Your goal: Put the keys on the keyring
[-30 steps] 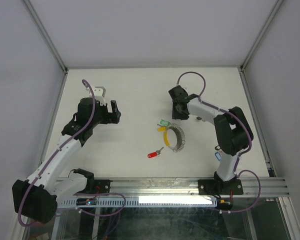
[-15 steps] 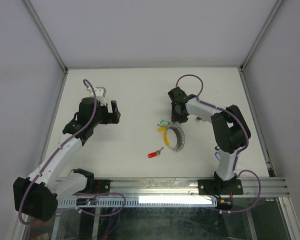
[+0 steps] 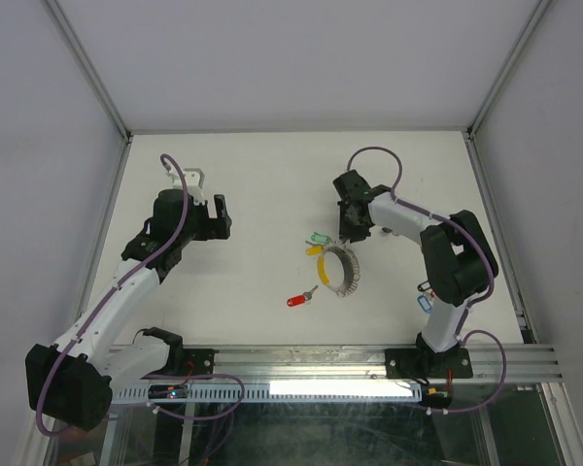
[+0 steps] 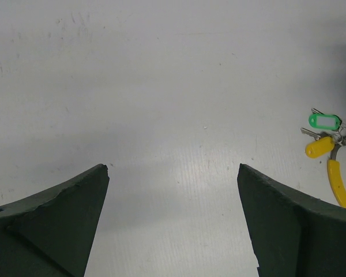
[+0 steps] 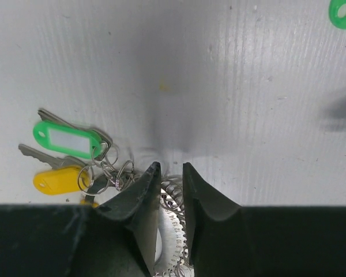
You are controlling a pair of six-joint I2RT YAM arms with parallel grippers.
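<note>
While the right gripper [image 5: 170, 173] hovers at the far edge of the large silvery coiled-wire keyring [image 3: 350, 272] mid-table, jaws nearly closed, the left gripper [image 4: 173, 168] gapes empty. The green-tagged silver key [image 5: 66, 138] and yellow-tagged silver key [image 5: 56, 179] seem attached; the red-tagged silver key [image 3: 297, 300] lies loose toward the near edge.

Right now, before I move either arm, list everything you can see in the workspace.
keyring: 1, silvery coil, yellow strip, centre-right of table
green-tagged key: 1, silver, at the keyring's far-left side
yellow-tagged key: 1, silver, just beside the green one
red-tagged key: 1, silver, alone, near-left of keyring
blue tag: 1, by right arm's base, partly hidden
green piece: 1, cut off at right wrist view's edge, unidentified
table: 1, white
left gripper: open, over bare table
right gripper: slightly open, empty, at the keyring's far edge
</note>
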